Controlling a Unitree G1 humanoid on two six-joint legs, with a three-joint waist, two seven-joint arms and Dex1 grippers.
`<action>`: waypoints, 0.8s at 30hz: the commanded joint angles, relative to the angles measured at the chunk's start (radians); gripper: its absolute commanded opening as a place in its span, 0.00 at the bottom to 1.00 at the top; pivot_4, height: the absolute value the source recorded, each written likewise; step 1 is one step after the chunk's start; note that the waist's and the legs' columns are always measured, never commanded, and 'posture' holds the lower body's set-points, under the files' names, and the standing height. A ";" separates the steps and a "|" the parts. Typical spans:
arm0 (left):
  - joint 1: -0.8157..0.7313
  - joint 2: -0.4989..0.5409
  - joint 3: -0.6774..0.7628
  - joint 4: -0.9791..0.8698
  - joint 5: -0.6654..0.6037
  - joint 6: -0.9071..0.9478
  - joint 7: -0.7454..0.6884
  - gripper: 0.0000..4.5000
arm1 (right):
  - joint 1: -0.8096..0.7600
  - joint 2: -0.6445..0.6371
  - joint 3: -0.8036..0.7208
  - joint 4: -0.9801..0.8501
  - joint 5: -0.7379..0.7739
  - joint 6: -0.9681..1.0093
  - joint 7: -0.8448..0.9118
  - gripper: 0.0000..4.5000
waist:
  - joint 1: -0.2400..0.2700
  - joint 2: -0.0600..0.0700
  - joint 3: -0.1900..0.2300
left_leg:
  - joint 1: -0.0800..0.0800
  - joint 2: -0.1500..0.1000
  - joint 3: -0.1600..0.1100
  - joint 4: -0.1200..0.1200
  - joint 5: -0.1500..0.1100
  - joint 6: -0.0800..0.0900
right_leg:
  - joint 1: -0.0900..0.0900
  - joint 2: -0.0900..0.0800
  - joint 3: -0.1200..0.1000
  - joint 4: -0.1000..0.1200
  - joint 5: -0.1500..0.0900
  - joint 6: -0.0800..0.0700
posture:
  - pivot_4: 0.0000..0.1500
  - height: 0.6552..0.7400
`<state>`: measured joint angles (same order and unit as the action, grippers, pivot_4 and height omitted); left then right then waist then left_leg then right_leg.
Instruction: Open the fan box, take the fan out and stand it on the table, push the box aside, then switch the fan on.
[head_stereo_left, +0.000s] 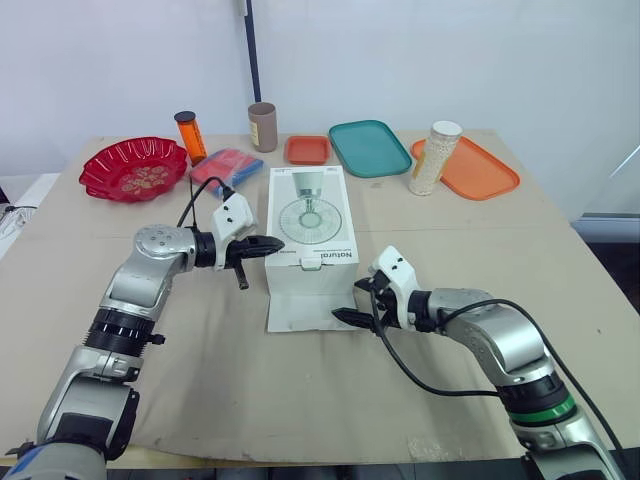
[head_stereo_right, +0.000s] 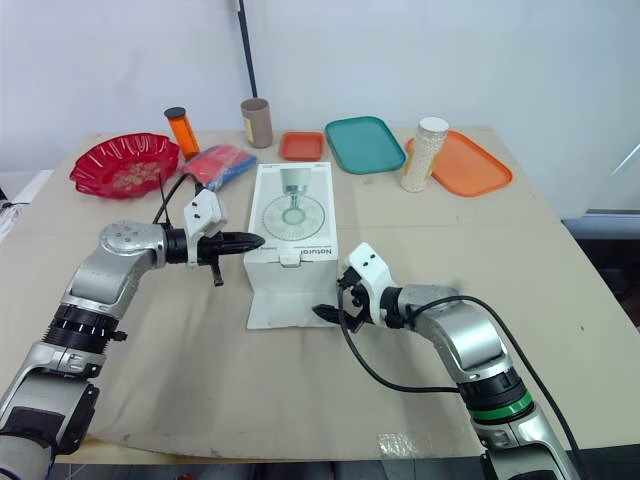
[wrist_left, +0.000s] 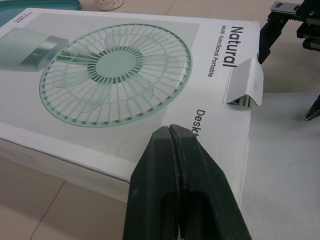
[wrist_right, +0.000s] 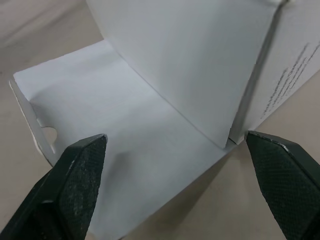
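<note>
The white fan box (head_stereo_left: 310, 215) lies flat mid-table with a green fan pictured on its lid. Its near-end outer flap (head_stereo_left: 300, 305) is folded down onto the table, and a small tuck tab (wrist_left: 243, 82) stands up at the lid's edge. A white inner panel (wrist_right: 185, 55) still covers the box's near end. My left gripper (head_stereo_left: 272, 243) is shut with nothing in it, tips against the box's near-left top edge. My right gripper (head_stereo_left: 352, 300) is open at the flap's right edge, one finger on each side of the flap's corner (wrist_right: 115, 115).
Along the far side stand a red bowl (head_stereo_left: 133, 168), an orange bottle (head_stereo_left: 189, 135), a blue and red packet (head_stereo_left: 225, 166), a brown cup (head_stereo_left: 262, 126), a small orange tray (head_stereo_left: 307, 149), a teal tray (head_stereo_left: 368, 147), a white-capped jar (head_stereo_left: 434, 158) and an orange tray (head_stereo_left: 470, 168).
</note>
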<state>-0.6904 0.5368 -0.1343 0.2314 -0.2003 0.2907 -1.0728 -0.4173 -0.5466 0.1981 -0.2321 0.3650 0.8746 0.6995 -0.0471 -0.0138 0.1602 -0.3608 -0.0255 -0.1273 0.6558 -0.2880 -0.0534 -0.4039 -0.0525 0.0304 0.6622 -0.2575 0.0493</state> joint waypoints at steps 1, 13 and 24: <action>-0.002 0.022 0.020 -0.040 -0.006 0.004 0.000 0.02 | -0.007 0.005 -0.005 -0.029 0.009 -0.013 0.013 1.00 | 0.000 0.000 0.000 | 0.000 0.000 0.000 0.000 0.000 0.000 | 0.000 0.000 0.000 0.000 0.000 0.000 | 1.00 1.00; -0.003 0.021 0.014 0.005 0.016 -0.026 0.017 0.02 | 0.049 -0.034 -0.095 -0.195 0.173 -0.009 0.140 1.00 | 0.001 -0.001 0.001 | -0.001 0.000 0.000 0.000 0.000 0.000 | -0.001 0.000 0.000 0.000 0.000 0.000 | 1.00 1.00; -0.007 0.028 0.015 0.018 0.011 -0.034 0.015 0.02 | -0.011 0.066 -0.269 -0.185 0.400 -0.025 0.101 1.00 | 0.001 -0.001 0.001 | -0.001 0.000 0.000 0.000 0.000 0.000 | -0.001 0.000 0.000 0.000 0.000 -0.001 | 1.00 1.00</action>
<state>-0.6910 0.5494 -0.1342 0.2495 -0.1949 0.2608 -1.0570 -0.3924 -0.4962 -0.0467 -0.4283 0.7503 0.8640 0.8334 -0.0462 -0.0153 0.1614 -0.3616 -0.0254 -0.1272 0.6560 -0.2879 -0.0535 -0.4049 -0.0526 0.0302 0.6627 -0.2569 0.0486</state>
